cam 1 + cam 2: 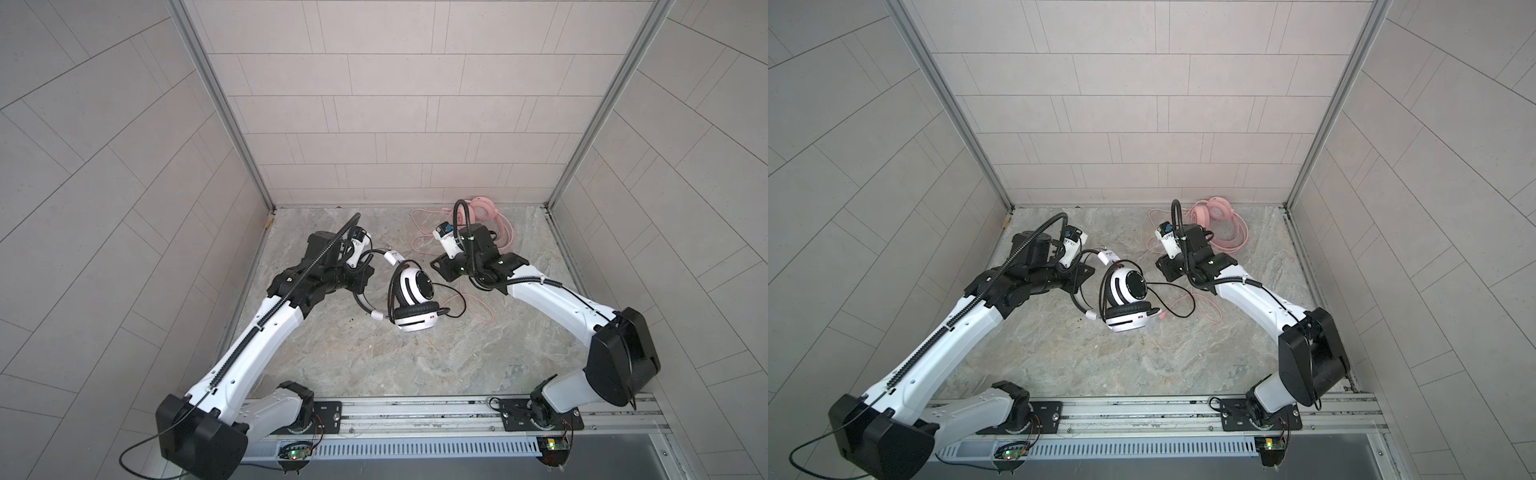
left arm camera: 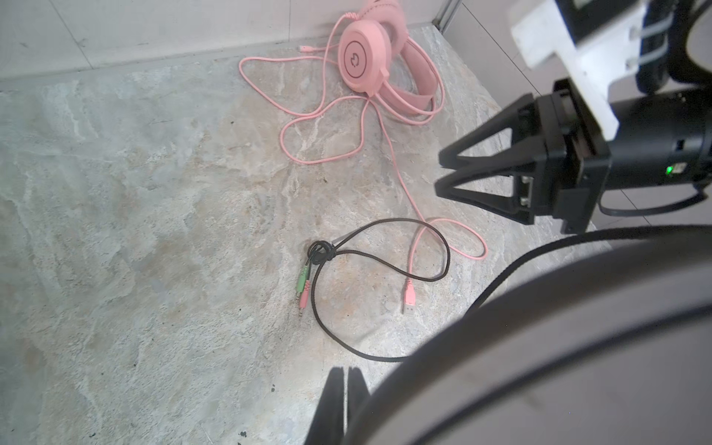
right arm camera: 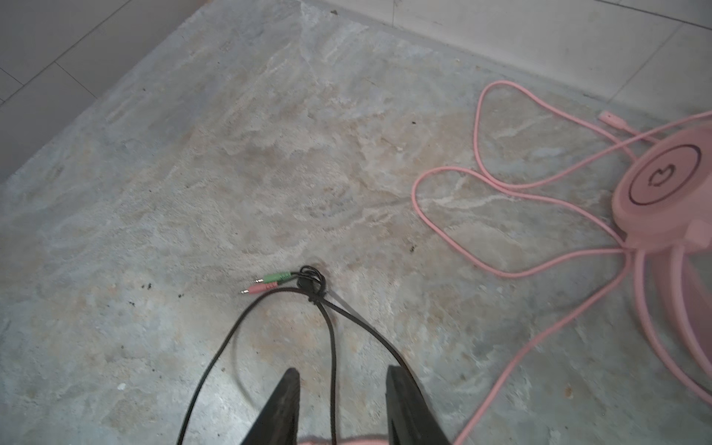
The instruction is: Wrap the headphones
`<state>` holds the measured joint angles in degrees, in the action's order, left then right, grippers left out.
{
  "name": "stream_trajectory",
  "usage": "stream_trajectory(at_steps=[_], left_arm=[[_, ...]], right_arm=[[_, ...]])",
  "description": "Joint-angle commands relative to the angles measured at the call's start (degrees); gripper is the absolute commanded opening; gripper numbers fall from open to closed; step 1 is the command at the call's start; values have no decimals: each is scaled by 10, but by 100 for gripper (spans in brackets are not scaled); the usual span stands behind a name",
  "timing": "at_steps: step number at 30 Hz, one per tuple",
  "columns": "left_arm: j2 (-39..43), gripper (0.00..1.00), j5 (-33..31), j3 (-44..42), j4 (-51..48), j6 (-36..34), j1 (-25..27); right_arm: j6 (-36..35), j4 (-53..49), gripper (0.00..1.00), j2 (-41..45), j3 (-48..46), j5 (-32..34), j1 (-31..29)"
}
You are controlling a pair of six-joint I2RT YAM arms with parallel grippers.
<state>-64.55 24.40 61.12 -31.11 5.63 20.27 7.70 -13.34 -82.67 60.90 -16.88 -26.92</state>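
The white-and-black striped headphones (image 1: pixel 411 286) (image 1: pixel 1127 286) stand mid-table, one earcup upright over the other. My left gripper (image 1: pixel 360 277) (image 2: pixel 345 373) is shut on their black headband, which fills the near side of the left wrist view. Their black cable (image 2: pixel 449 250) (image 3: pixel 333 346) lies in a loose loop tied by a knot, ending in green and pink plugs (image 3: pixel 269 283). My right gripper (image 1: pixel 442 266) (image 3: pixel 343 371) is open just above the table; one strand of the black cable lies beyond its jaws, untouched. The pink headphones (image 1: pixel 482 210) (image 2: pixel 364 57) lie at the back right.
The pink cable (image 2: pixel 323 111) sprawls in loops from the pink headphones toward the middle, crossing the black loop, and its USB plug (image 2: pixel 409 296) lies inside that loop. Tiled walls close in the marble table (image 1: pixel 374 365) on three sides.
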Motion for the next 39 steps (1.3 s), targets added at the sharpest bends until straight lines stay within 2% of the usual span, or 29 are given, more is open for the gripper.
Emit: stream_trajectory(at_steps=[1,5,8,9,15,17,18,19,26,31,35,39], left_arm=[[8,0,42,3,46,42,-27],[-1,0,43,11,52,58,-43],[-12,0,27,49,23,74,-44],[-14,0,25,62,20,85,-44],[-25,0,10,130,-14,136,-44],[-27,0,12,154,-28,148,-44],[-27,0,12,166,-34,154,-44],[-28,0,12,178,-40,158,-44],[-51,0,0,267,-104,170,-44],[-60,0,14,309,-122,188,-44],[-69,0,15,348,-150,191,-44],[-78,0,20,375,-168,192,-44]], right_arm=[[53,82,48,45,-80,-55,-4],[101,178,53,69,-195,-90,-4],[130,240,56,79,-250,-121,-10],[138,261,60,80,-273,-130,-16],[158,320,69,75,-299,-128,-63],[162,378,83,69,-310,-130,-70],[166,397,84,66,-310,-128,-73],[169,412,89,61,-308,-129,-74],[170,481,99,-9,-248,-133,-105],[156,493,99,-80,-172,-132,-116],[104,443,99,-127,-107,-111,-116],[101,448,99,-171,-63,-133,-116]])
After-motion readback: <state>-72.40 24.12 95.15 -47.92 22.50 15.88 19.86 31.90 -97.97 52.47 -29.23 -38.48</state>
